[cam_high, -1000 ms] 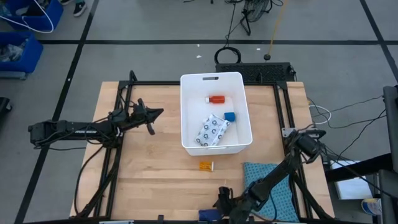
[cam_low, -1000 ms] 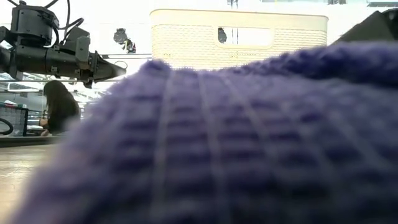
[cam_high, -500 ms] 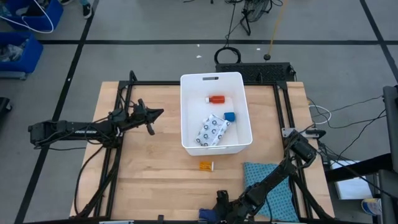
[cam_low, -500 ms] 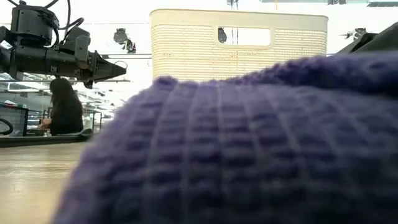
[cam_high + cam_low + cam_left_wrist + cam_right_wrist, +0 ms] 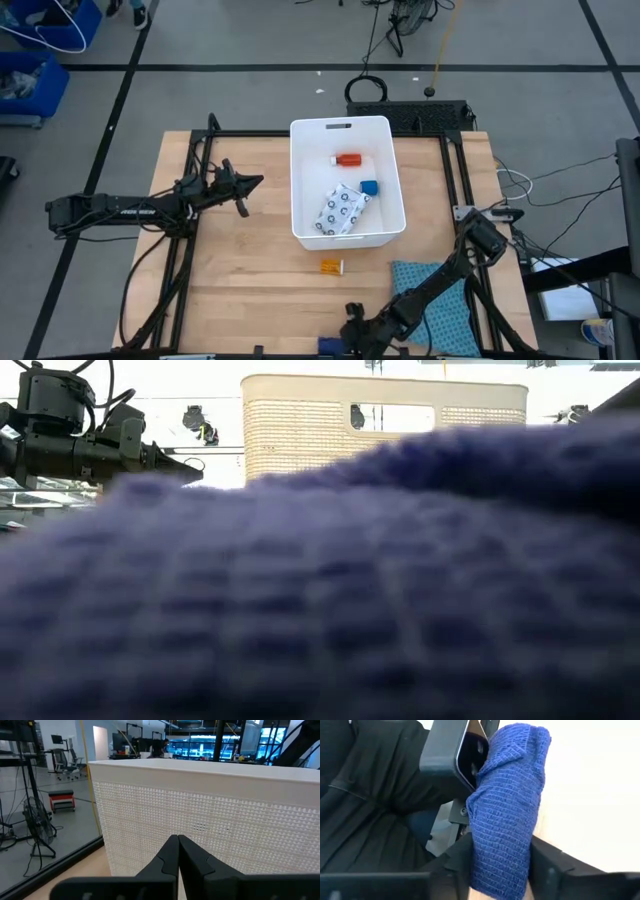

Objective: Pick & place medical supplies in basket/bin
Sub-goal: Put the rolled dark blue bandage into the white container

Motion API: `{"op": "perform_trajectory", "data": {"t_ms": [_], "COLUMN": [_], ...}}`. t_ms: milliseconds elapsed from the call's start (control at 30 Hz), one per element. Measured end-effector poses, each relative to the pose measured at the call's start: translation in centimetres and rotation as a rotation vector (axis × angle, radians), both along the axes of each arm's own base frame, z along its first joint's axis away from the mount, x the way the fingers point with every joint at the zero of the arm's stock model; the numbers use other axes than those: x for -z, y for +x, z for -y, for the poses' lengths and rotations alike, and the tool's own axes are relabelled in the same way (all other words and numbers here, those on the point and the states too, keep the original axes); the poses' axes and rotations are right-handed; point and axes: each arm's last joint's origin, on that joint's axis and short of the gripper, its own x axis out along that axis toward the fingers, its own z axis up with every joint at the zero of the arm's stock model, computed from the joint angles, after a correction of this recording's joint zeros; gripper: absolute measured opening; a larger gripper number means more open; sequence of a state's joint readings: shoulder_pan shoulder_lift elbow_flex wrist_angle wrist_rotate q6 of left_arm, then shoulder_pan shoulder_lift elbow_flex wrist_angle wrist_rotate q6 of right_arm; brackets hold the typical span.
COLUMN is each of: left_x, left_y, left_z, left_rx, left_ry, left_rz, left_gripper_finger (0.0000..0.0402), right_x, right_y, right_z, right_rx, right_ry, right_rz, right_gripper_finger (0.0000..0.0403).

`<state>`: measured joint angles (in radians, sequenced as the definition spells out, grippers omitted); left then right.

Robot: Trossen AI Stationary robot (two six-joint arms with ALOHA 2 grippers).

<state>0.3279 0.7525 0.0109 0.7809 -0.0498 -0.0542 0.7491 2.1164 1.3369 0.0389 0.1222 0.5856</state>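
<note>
My right gripper reaches to the table's near edge and is closing on the dark blue bar, a ribbed woven piece that fills the low view. The white bin stands at the table's far middle. Lying on its floor are an orange pill bottle, a blue cube and a white dark-patterned packet. A second orange bottle lies on its side on the table in front of the bin. My left gripper hovers shut, left of the bin. My right gripper has the dark blue bar between its two fingers, not yet gripped. The bar runs on past the fingertips, along the fingers. Whether it touches the table I cannot tell.
A teal patterned cloth lies at the near right, under my right arm. The low camera's dark housing sits right beside the bar. Bare wood lies left of the bin and along the near left.
My right gripper has come down a little and is closing on the dark blue bar. In the low view the bar now fills almost the whole picture, hiding the table it showed before.
</note>
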Motion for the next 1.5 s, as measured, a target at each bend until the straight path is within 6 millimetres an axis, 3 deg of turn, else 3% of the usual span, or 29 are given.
{"op": "perform_trajectory", "data": {"t_ms": [133,233,500,800,1000,1167,1300,1500], "left_x": [0.0,0.2,0.4,0.5,0.3,0.1,0.1,0.0], "left_y": [0.0,0.0,0.0,0.0,0.0,0.0,0.0,0.0], "left_z": [0.0,0.0,0.1,0.1,0.1,0.1,0.1,0.1], "left_rx": [0.000,0.009,0.026,0.027,0.026,0.025,0.023,0.022], "left_ry": [-0.003,-0.012,-0.048,-0.045,-0.017,0.000,0.006,0.019], "left_rz": [0.000,-0.013,-0.031,-0.041,-0.026,-0.010,-0.010,-0.008], "left_gripper_finger": [0.0008,0.0008,0.0008,0.0008,0.0008,0.0008,0.0008,0.0008], "right_x": [-1.0,-2.8,-11.3,-20.4,-24.9,-26.0,-26.1,-23.3], "right_y": [0.2,0.2,-1.4,-5.6,-9.1,-12.5,-15.4,-19.2], "right_z": [0.7,1.5,4.3,7.9,10.2,11.8,14.7,18.8], "right_rx": [-0.018,-0.009,0.049,0.067,0.021,-0.021,0.006,0.091], "right_ry": [-0.006,-0.037,-0.118,-0.275,-0.312,-0.386,-0.362,-0.357], "right_rz": [-0.004,0.025,0.200,0.464,0.594,0.692,0.772,0.898], "right_gripper_finger": [0.0092,0.0074,0.0074,0.0073,0.0070,0.0073,0.0068,0.0068]}}
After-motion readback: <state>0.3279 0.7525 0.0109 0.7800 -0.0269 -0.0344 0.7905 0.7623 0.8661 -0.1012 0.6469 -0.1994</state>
